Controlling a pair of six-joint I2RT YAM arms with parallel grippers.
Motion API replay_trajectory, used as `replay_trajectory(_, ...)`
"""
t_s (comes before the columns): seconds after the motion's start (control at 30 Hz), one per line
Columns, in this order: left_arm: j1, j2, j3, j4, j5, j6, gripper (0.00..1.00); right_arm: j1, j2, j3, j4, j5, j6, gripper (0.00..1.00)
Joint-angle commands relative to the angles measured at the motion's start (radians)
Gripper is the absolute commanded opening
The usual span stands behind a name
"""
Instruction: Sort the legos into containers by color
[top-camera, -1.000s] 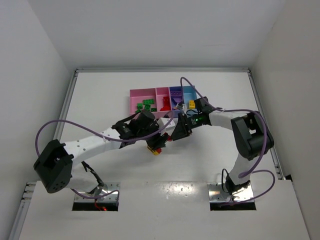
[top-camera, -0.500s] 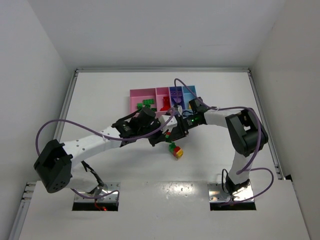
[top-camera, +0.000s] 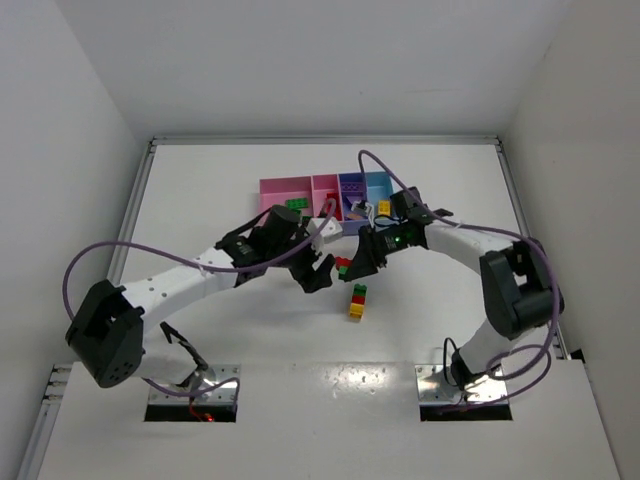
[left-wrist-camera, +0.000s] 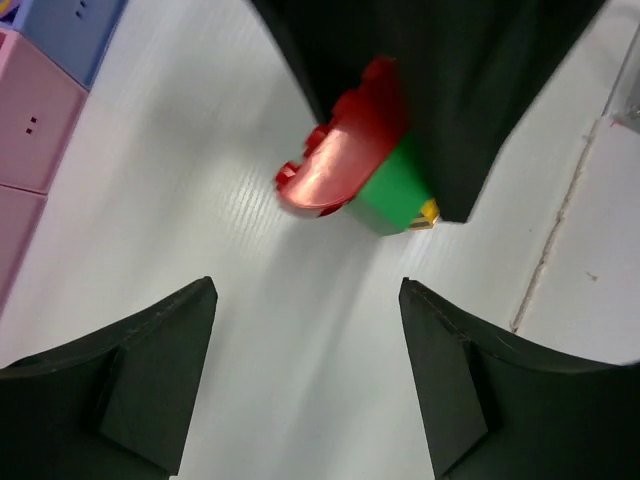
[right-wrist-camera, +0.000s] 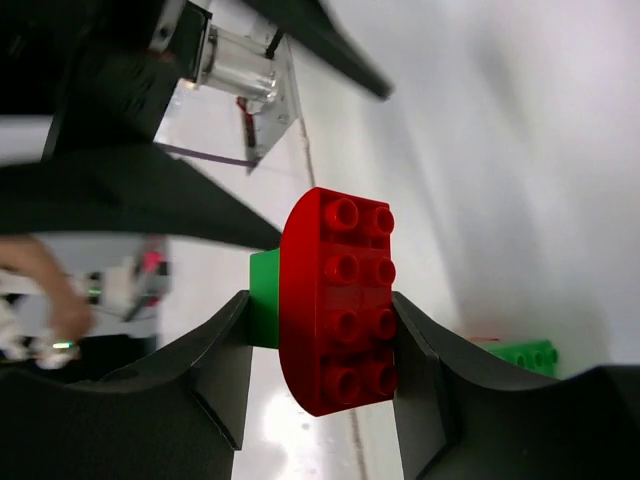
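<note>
My right gripper (top-camera: 352, 268) is shut on a clump of a rounded red lego (right-wrist-camera: 338, 300) and a green lego (right-wrist-camera: 263, 297), held well above the table. It also shows in the left wrist view (left-wrist-camera: 350, 170). My left gripper (top-camera: 318, 274) is open and empty, just left of it; its fingers (left-wrist-camera: 150, 350) frame bare table. A green, red and yellow clump (top-camera: 356, 300) lies on the table below the right gripper. The containers stand behind: wide pink (top-camera: 272, 190) with green legos (top-camera: 296, 205), narrow pink (top-camera: 324, 186), purple-blue (top-camera: 350, 184), light blue (top-camera: 378, 183) with a yellow lego (top-camera: 383, 208).
Purple cables loop over both arms and above the bins. The table is white with raised rails at the left, right and far sides. The arm bases stand at the near edge. The pink bin's side (left-wrist-camera: 25, 110) shows at the left wrist view's left edge.
The two grippers have stayed close together. The green, red and yellow clump has dropped onto the table. My left gripper has opened; my right keeps the red and green clump.
</note>
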Motion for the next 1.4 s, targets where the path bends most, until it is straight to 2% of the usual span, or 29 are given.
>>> replay_trajectory(0.0, 0.062, -0.039, -0.004, 0.040, 0.174, -0.056, 0.81, 0.007, -0.101, -0.002, -0.053, 0.041, -0.184, 0.00)
replay_trajectory(0.03, 0.083, -0.039, 0.005, 0.040, 0.265, -0.068, 0.82, 0.018, -0.116, -0.013, -0.053, 0.062, -0.206, 0.00)
replay_trajectory(0.2, 0.171, -0.016, 0.046, 0.040, 0.539, -0.112, 0.82, 0.030, -0.167, -0.025, -0.114, 0.150, -0.367, 0.00)
replay_trajectory(0.27, 0.209, 0.003, 0.072, 0.040, 0.701, -0.137, 0.82, 0.040, -0.204, -0.051, -0.114, 0.196, -0.391, 0.00)
replay_trajectory(0.37, 0.219, 0.050, 0.100, 0.040, 0.844, -0.166, 0.82, 0.049, -0.248, -0.079, -0.060, 0.231, -0.391, 0.00)
replay_trajectory(0.9, 0.260, 0.170, 0.111, 0.078, 0.825, -0.235, 0.82, 0.171, -0.380, -0.048, -0.039, 0.263, -0.371, 0.00)
replay_trajectory(1.37, 0.260, 0.202, 0.122, 0.078, 0.912, -0.235, 0.71, 0.245, -0.402, -0.057, -0.059, 0.352, -0.411, 0.00)
